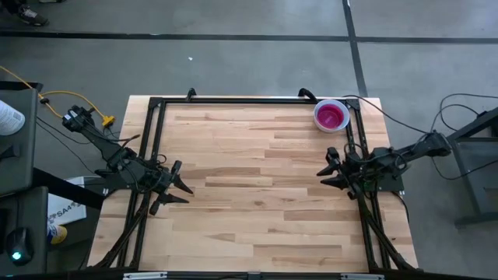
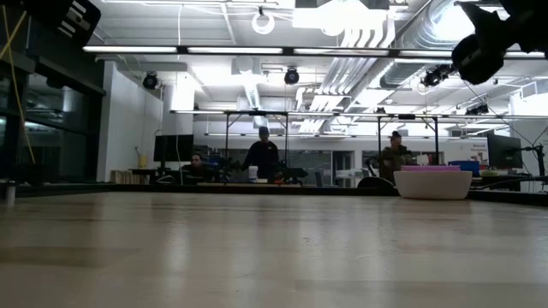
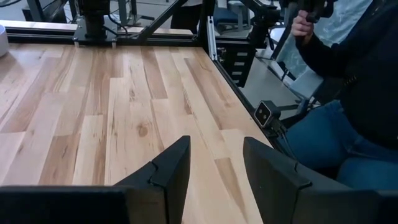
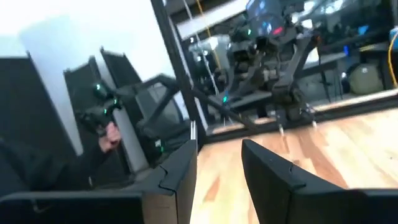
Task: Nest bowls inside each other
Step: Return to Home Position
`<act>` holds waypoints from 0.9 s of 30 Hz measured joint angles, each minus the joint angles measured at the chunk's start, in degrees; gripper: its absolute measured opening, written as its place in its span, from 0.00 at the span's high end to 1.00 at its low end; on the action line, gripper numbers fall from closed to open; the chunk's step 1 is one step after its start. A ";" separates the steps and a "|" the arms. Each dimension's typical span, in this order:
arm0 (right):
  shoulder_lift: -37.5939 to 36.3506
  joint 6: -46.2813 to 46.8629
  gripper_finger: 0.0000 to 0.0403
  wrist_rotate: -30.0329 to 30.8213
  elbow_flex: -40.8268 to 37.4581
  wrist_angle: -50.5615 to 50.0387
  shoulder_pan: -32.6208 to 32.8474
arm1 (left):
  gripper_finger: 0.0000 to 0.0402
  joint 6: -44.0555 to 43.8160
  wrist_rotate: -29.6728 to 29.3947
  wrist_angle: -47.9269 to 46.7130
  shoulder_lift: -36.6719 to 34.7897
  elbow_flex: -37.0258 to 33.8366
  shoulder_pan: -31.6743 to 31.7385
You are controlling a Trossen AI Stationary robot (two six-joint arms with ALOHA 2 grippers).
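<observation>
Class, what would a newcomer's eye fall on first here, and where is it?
The bowl stack, purple on top, stands alone near the wooden table's upper right corner in the high view; the low view shows a white bowl at its base. The left gripper and right gripper hang open at opposite sides, holding nothing. A person in jeans is just beside the table.

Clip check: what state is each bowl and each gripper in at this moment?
bowl stack: nested, upright, at a corner of the table on the right arm's side; purple on top, white outermost, any bowls between them hidden.
left gripper: open, empty, at the table's left edge.
right gripper: open, empty, at the table's right edge.
</observation>
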 joint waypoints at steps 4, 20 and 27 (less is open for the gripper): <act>-0.04 0.99 0.70 1.27 -2.84 5.67 0.16 | 0.63 0.01 0.02 0.00 0.00 0.00 0.01; -0.03 1.67 0.70 -0.44 -4.73 6.47 0.19 | 0.63 0.00 0.02 -0.02 0.00 0.00 0.02; -0.04 1.14 0.70 -4.23 -4.75 1.86 0.17 | 0.63 0.00 0.04 0.26 0.00 0.00 0.02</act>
